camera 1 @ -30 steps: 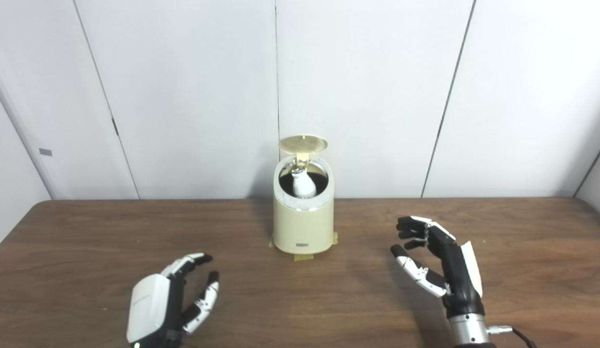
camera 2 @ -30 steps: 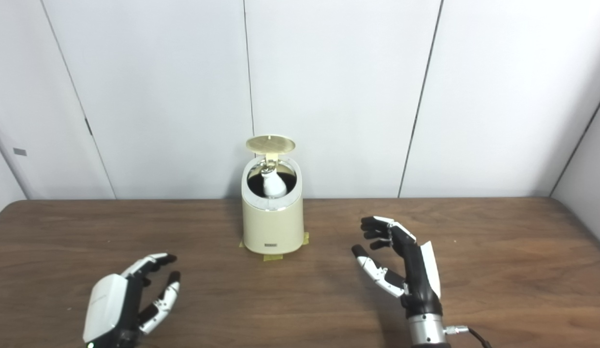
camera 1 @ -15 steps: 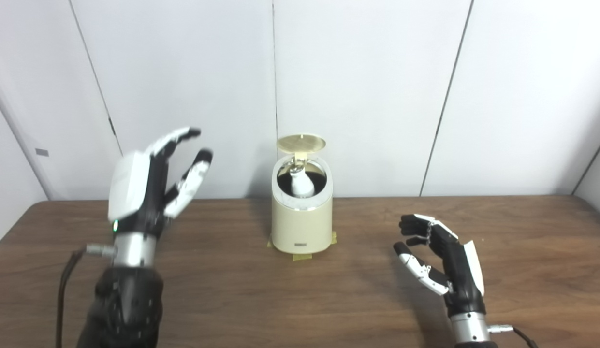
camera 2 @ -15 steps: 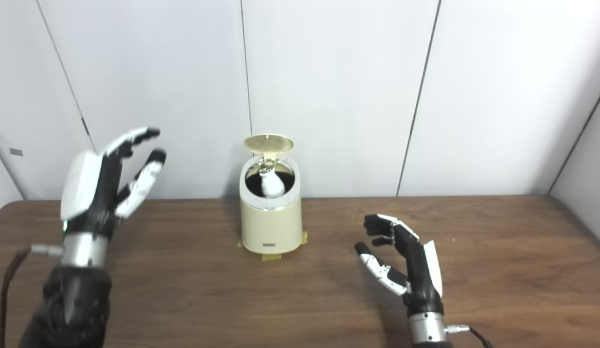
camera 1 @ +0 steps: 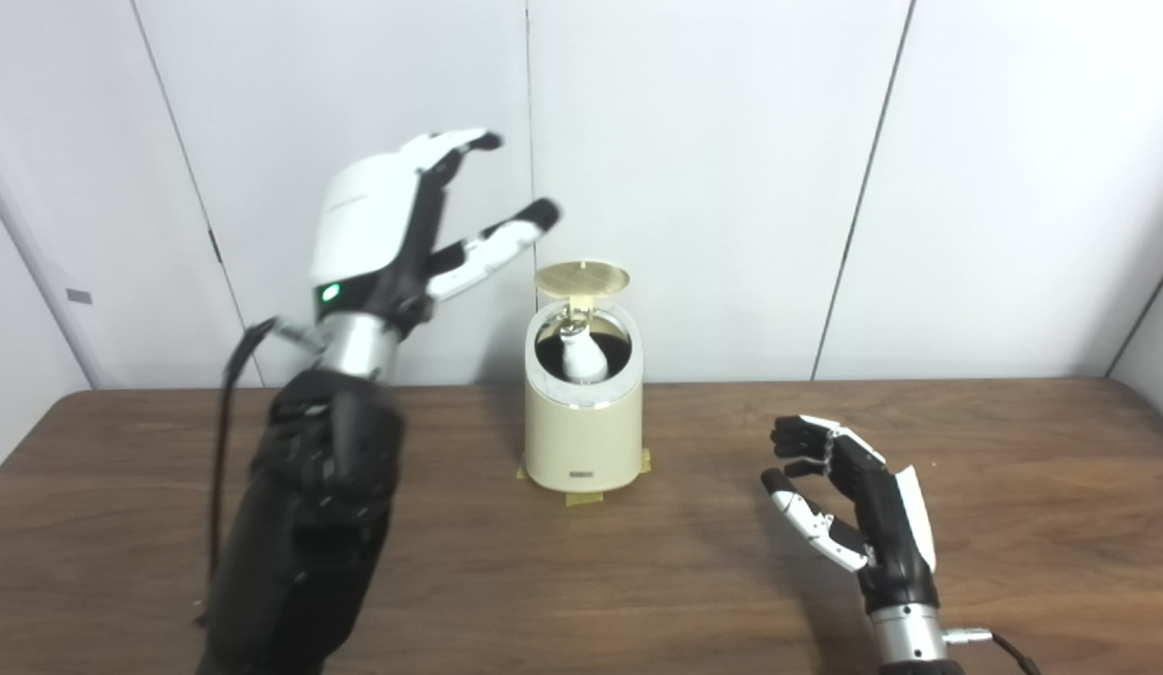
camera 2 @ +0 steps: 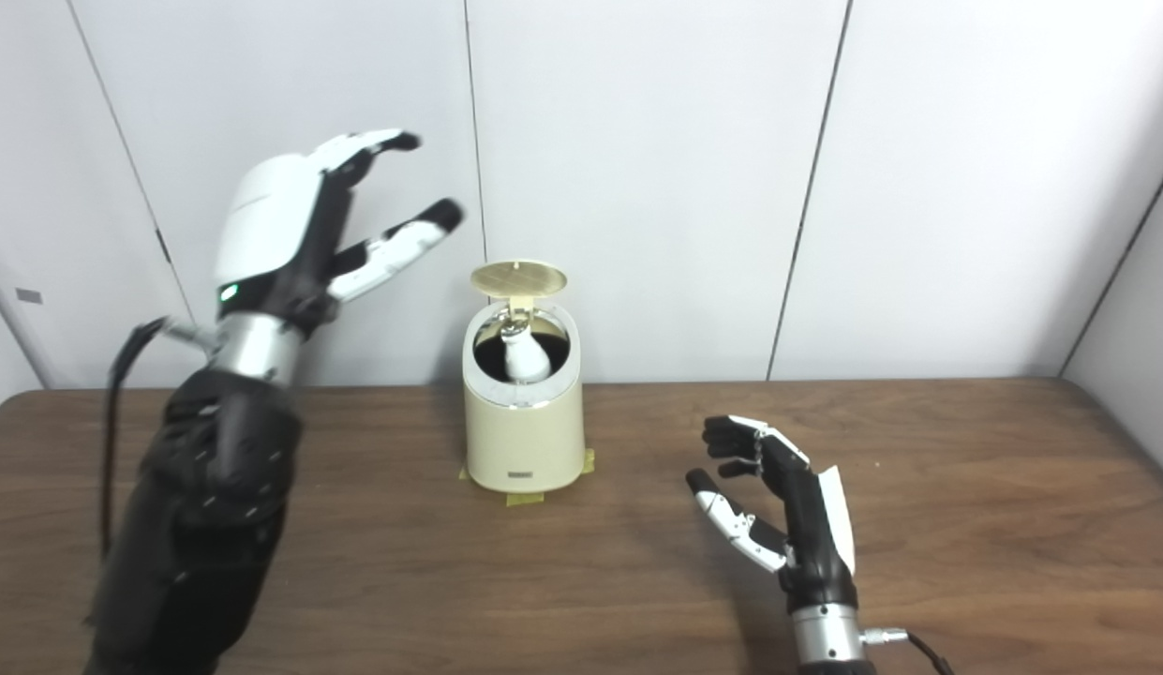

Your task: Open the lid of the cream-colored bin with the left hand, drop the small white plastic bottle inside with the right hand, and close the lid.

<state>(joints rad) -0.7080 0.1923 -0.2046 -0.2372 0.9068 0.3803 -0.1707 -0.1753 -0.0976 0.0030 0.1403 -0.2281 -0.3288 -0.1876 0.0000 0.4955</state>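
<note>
The cream-colored bin (camera 1: 583, 431) stands upright at the table's back middle. Its round lid (camera 1: 582, 277) is raised on its hinge above the opening. The small white plastic bottle (camera 1: 581, 358) sits inside the bin, its top showing in the dark opening. My left hand (camera 1: 403, 230) is open and empty, raised high to the upper left of the lid, fingers spread toward it, apart from it. My right hand (camera 1: 848, 497) is open and empty, low over the table to the right of the bin.
The brown wooden table (camera 1: 637, 581) runs across the view. Strips of yellow tape (camera 1: 581, 498) mark the bin's base. A white panelled wall (camera 1: 731, 187) stands right behind the bin. A black cable (camera 1: 227, 412) hangs from my left wrist.
My left hand has risen from low over the table's front left to high beside the lid and moved right. The right hand, the bin and the lid have stayed put.
</note>
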